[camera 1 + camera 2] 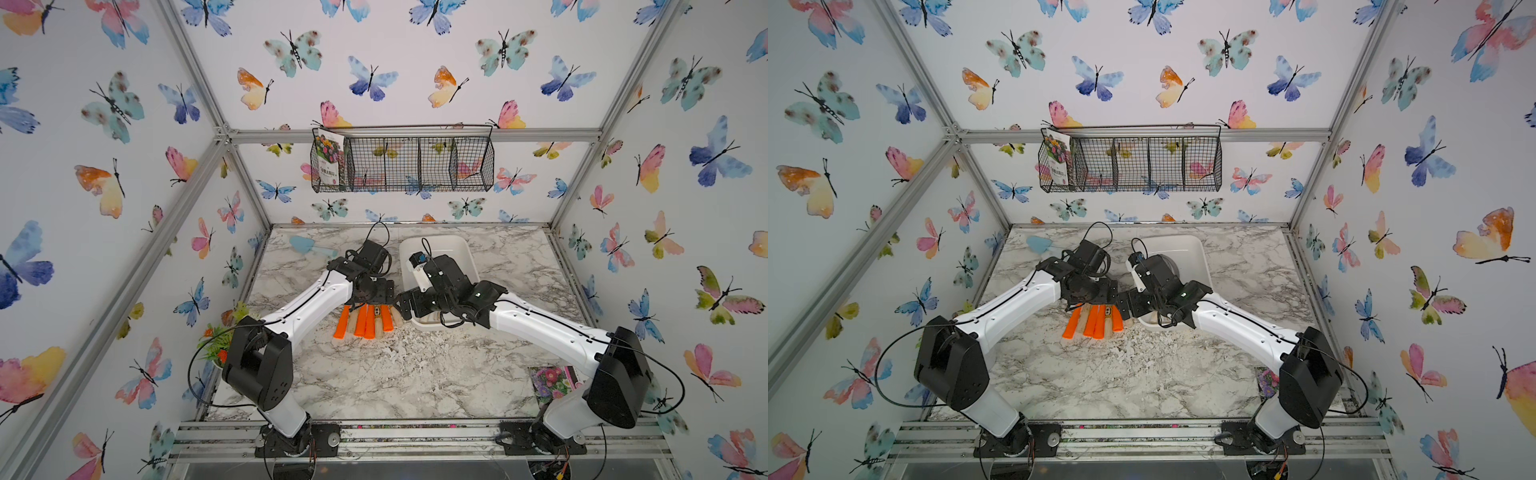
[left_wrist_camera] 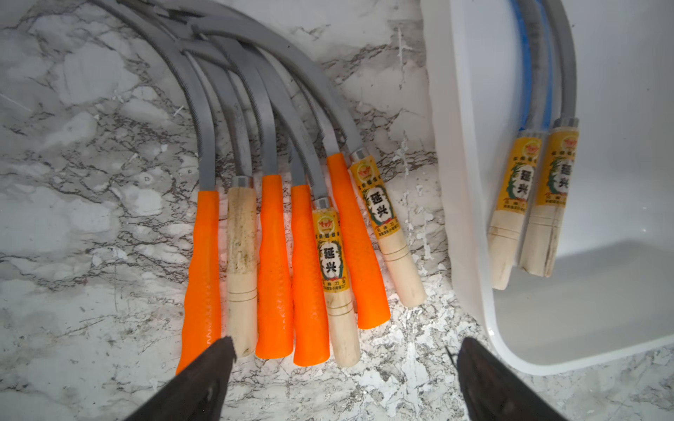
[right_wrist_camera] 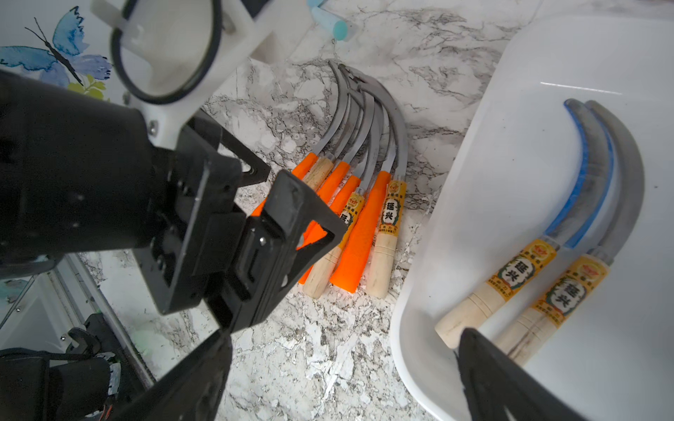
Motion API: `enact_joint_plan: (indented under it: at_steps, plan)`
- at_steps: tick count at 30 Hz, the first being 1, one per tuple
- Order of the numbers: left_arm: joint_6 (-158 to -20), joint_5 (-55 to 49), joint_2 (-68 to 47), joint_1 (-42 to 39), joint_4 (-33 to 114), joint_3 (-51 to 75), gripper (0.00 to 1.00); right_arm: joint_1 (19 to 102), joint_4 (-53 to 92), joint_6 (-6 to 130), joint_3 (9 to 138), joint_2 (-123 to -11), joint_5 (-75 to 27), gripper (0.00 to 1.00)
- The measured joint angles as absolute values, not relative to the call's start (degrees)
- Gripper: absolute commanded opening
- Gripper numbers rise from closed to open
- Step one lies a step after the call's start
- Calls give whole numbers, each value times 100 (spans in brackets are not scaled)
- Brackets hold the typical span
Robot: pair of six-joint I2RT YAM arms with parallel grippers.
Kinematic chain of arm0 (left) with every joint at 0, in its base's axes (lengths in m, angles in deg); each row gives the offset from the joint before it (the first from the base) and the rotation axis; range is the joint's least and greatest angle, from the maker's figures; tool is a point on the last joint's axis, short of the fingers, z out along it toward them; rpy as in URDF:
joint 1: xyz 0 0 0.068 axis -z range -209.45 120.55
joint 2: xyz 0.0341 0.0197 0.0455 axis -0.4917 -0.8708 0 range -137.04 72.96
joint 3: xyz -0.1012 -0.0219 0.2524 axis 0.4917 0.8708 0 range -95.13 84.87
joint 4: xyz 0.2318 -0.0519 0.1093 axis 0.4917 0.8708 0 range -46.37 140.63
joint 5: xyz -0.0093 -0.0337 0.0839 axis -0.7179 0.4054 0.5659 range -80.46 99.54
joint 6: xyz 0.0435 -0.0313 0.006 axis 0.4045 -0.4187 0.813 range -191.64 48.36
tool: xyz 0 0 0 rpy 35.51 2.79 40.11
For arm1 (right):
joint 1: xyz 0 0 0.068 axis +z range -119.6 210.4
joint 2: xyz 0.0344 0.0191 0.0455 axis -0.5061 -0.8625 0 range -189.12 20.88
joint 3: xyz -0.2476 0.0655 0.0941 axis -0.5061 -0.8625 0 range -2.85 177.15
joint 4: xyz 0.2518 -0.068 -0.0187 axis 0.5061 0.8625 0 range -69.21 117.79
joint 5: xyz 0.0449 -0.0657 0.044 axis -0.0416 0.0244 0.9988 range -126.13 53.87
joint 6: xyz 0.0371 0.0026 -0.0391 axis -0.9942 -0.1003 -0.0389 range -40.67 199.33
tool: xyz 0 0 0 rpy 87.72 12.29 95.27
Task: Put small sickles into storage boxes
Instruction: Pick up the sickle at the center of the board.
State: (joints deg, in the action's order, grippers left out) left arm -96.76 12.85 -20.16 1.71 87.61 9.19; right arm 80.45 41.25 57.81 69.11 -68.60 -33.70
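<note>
Seven small sickles [image 2: 284, 255] side by side on the marble table [image 2: 91, 218], just beside the long wall of the white storage box [image 2: 463, 175]. Four orange handles and three pale wooden ones, touching or nearly touching along the row. Grey blades curving away together and overlapping toward the tips. Two more wooden-handled ones flat on the floor of the box, pressed close together near that same wall, one blade edged in blue. Plenty of bare floor in the box beyond that pair.

Left gripper [image 2: 344, 355] poised above the butt ends of the row, spread wide and grasping nothing. One finger over the outermost orange butt, the other over bare marble just beside the box's rounded corner. Right gripper [image 3: 343, 337] likewise released and empty, one finger above the near end of the box by the wooden butts, the other over open marble. Both close together in both top views.

Only a narrow strip of marble between the last wooden handle and the box rim. Broad bare marble on the near side of the row. Light blue trowel [image 1: 305, 245] near the far edge, well apart. Potted plant [image 1: 216, 340] at the left edge, flower packet [image 1: 550, 380] at the near right edge, black wire basket [image 1: 403, 164] up on the back wall.
</note>
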Motion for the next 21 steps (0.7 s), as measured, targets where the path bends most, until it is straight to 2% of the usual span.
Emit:
enact_joint_plan:
  at_steps: [3, 10, 12, 16, 17, 21]
  plan:
    - [-9698, 1279, -1883, 26, 8698, 1240, 82, 8091, 4075, 5744, 6911, -6951, -3302, 98]
    - [-9740, 1226, -1725, -249, 8514, 1754, 59, 8187, 3933, 5628, 6911, -7168, -3149, 98]
    - [-9737, 1217, -1723, -319, 8466, 1865, 55, 8226, 3905, 5597, 6911, -7211, -3112, 98]
    - [-9731, 1174, -1723, -465, 8357, 2084, 36, 8305, 3822, 5534, 6911, -7310, -3033, 98]
    - [-9720, 1156, -1723, -489, 8339, 2119, 34, 8316, 3802, 5519, 6911, -7340, -3013, 98]
    - [-9702, 1075, -1738, -688, 8269, 2222, 35, 8353, 3736, 5466, 6911, -7507, -2950, 98]
